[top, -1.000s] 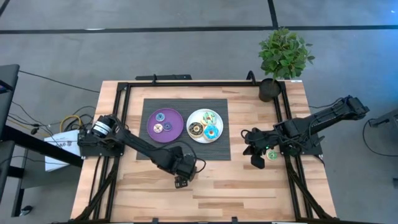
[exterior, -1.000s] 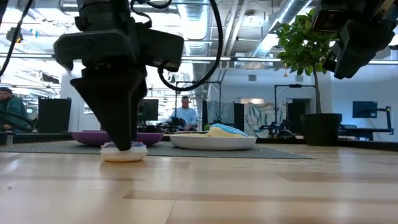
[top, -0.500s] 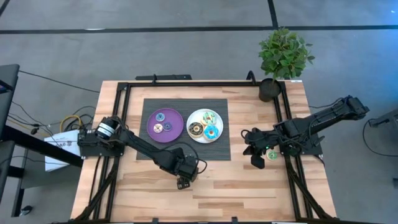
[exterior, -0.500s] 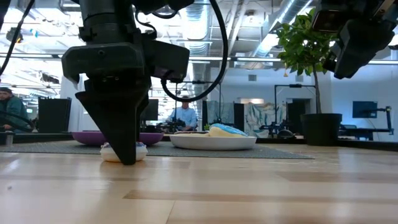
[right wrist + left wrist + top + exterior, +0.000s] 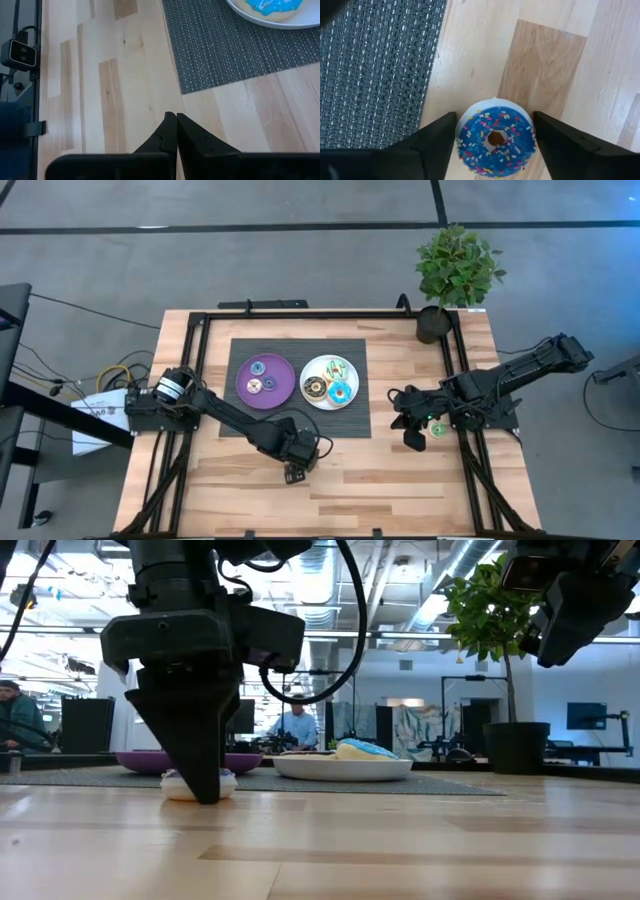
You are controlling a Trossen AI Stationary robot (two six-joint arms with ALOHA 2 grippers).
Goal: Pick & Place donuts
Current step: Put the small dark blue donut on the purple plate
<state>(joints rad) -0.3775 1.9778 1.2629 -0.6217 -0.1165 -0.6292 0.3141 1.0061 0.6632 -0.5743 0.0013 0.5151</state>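
Left gripper (image 5: pixel 495 137): down at the tabletop, fingers straddling a blue-iced sprinkled donut (image 5: pixel 495 141); a sliver of gap shows each side, so the jaws look open around it, not yet clamped.
Donut in play: flat on the bare wood, just off the near edge of the dark woven mat (image 5: pixel 300 385); in the low view its cream base (image 5: pixel 197 786) peeks out behind the fingers.
Right gripper (image 5: pixel 175 131): fingers pressed together, empty, parked over the wood on the right side of the table, near the mat's corner.
Purple plate (image 5: pixel 247 393): three small donuts on it.
White plate (image 5: pixel 349 378): several larger iced ones, a brown one (image 5: pixel 315 388) and a cyan one (image 5: pixel 340 392) among them.
Progress: well along, I'd say; most donuts plated, and this blue one and a small green one by the right gripper are the only strays I can spot.
Left to do: squeeze, lift, carry it to a plate, then the green one; which plate, I can't tell.
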